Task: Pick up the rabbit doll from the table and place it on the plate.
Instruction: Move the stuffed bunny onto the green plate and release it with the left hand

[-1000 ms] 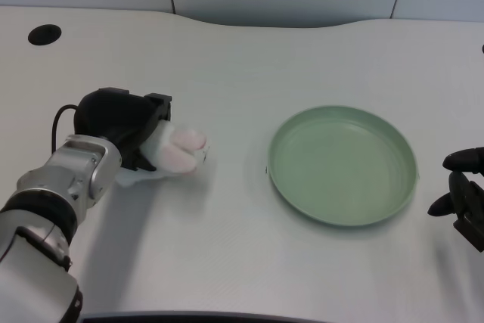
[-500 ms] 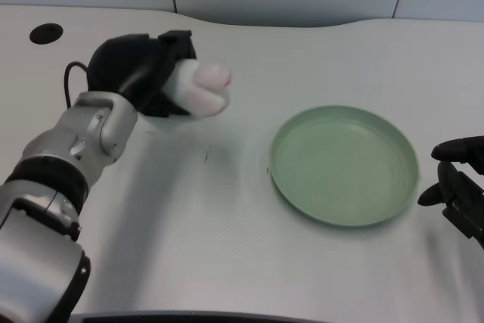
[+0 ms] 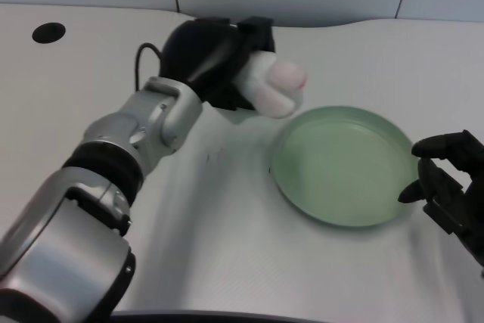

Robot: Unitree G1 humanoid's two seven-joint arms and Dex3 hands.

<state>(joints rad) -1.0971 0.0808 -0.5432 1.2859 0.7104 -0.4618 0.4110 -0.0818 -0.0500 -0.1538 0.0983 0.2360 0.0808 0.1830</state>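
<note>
One head view showed everything. At about eleven o'clock from the round, shallow green plate (image 3: 344,166), the black many-fingered left hand (image 3: 215,62) was clamped around the soft white rabbit doll with pink patches (image 3: 276,87), holding it clear of the white table (image 3: 227,232). The doll's pink-tipped end pointed toward three o'clock and hung just beside the plate's upper-left rim. At the table's ten o'clock corner sat a small black round hole (image 3: 48,32).

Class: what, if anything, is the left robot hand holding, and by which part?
The left robot hand grips the rabbit doll by its rear end; the gripped part is hidden.
</note>
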